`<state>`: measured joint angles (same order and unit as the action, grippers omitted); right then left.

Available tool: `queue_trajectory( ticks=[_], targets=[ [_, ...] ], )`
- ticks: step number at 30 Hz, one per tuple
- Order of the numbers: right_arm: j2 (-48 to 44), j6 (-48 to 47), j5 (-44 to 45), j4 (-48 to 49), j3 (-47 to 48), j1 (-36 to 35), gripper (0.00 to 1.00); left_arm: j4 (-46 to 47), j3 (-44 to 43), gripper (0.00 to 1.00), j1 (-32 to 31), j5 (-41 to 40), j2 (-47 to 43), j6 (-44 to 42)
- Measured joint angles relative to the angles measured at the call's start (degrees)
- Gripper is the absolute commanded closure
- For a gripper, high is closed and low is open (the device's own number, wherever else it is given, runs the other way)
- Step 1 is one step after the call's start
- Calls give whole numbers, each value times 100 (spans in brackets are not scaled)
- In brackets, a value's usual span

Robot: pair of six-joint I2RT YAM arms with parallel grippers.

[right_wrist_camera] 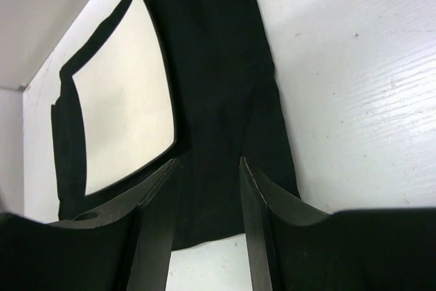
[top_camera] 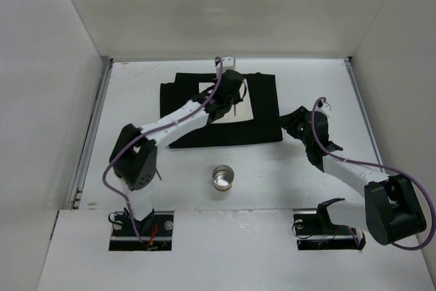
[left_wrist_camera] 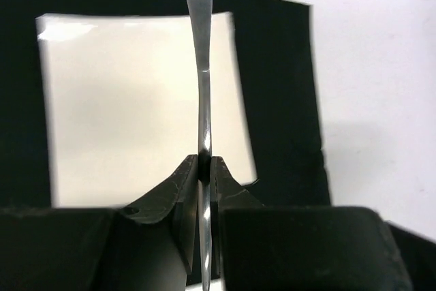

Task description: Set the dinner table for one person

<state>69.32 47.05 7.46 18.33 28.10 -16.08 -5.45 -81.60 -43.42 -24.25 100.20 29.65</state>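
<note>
While left gripper [left_wrist_camera: 204, 172] clamped metal utensil [left_wrist_camera: 201, 66] over napkin [left_wrist_camera: 122, 114], we judged: lower level, release gently; right gripper [right_wrist_camera: 208, 195] gaped empty.

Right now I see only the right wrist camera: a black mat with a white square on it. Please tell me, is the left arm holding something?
Observer: Yes. The left gripper is shut on a thin metal utensil. I see it edge-on, so I cannot tell which kind it is.
Operator: Where is it, compared with the white square?
Observer: It is over the right part of the white square, as the left wrist view shows.
Operator: Is anything else on the table?
Observer: One metal cup stands on the bare table, nearer to the arm bases than the black mat.
</note>
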Motion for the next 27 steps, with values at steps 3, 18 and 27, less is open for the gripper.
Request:
queue_trajectory(
  ticks=[3,18,27],
  targets=[
    [0,70,33,4,-9,46,54,136,-881,97,-98,186,887,-92],
    [-181,245,155,9,-243,267,54,-85,-2949,96,-417,595,3305,181],
    [-188,269,153,11,-245,291,55,-72,-2957,95,-435,612,3644,673]
  ],
)
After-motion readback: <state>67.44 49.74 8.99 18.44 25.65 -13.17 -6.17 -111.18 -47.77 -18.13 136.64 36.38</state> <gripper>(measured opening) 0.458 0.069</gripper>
